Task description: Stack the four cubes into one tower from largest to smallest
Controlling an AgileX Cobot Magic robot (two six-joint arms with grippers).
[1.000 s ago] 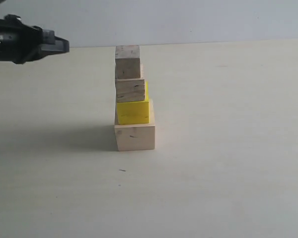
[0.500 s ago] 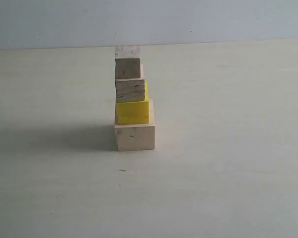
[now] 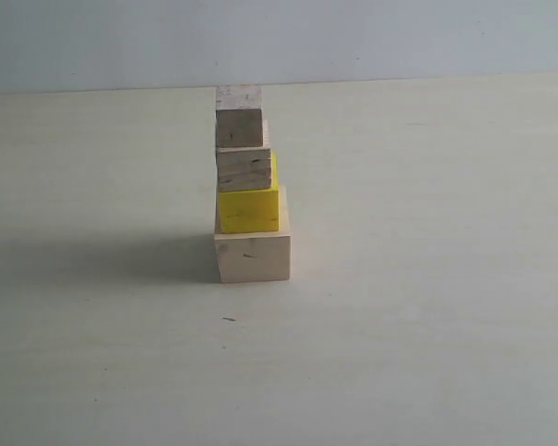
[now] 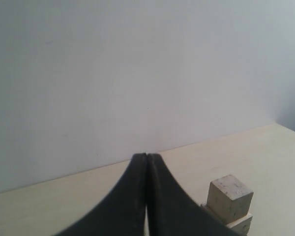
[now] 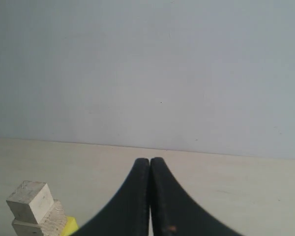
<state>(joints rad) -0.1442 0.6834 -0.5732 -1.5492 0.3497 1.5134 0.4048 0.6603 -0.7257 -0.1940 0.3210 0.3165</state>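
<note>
Grippers first: left gripper [image 4: 146, 160] has its jaws pressed flat together with nothing between them, and right gripper [image 5: 150, 162] matches it, both pointing out over the table [image 3: 428, 279] toward the wall [image 3: 400, 37]. Neither arm shows in the exterior view. One tower [image 3: 249, 186] stands upright on the table, four cubes counted: one large pale cube [image 3: 252, 257] at the base, one yellow cube [image 3: 249, 210], one grained cube [image 3: 245, 170], one small pale cube [image 3: 239, 119] on top, left edges nearly flush.
</note>
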